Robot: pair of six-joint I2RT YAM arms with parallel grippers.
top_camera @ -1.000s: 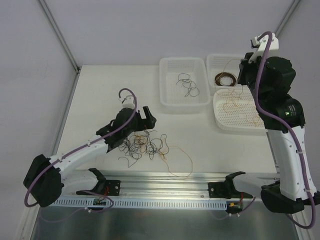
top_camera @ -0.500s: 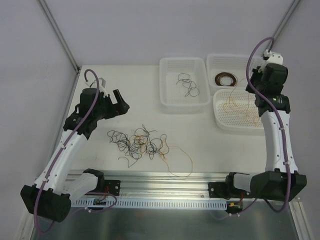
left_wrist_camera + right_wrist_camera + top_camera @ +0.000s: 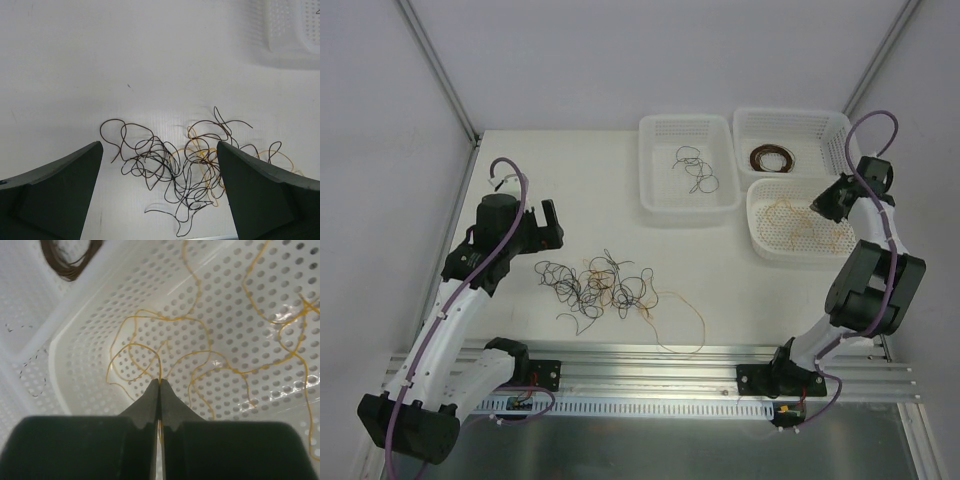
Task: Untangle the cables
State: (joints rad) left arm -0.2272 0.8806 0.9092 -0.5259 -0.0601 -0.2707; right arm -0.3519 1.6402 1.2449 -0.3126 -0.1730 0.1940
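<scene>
Black/brown/yellow cables (image 3: pixel 605 285) tangled; L claw (image 3: pixel 160 150) wide, R claw (image 3: pixel 159 386) prob. pinching yellow cable (image 3: pixel 160 371).

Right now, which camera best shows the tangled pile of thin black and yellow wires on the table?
Left wrist: the tangled pile of thin black and yellow wires lies close, single loops distinct. Top external shows it whole but small. Right wrist shows none of it.
</scene>
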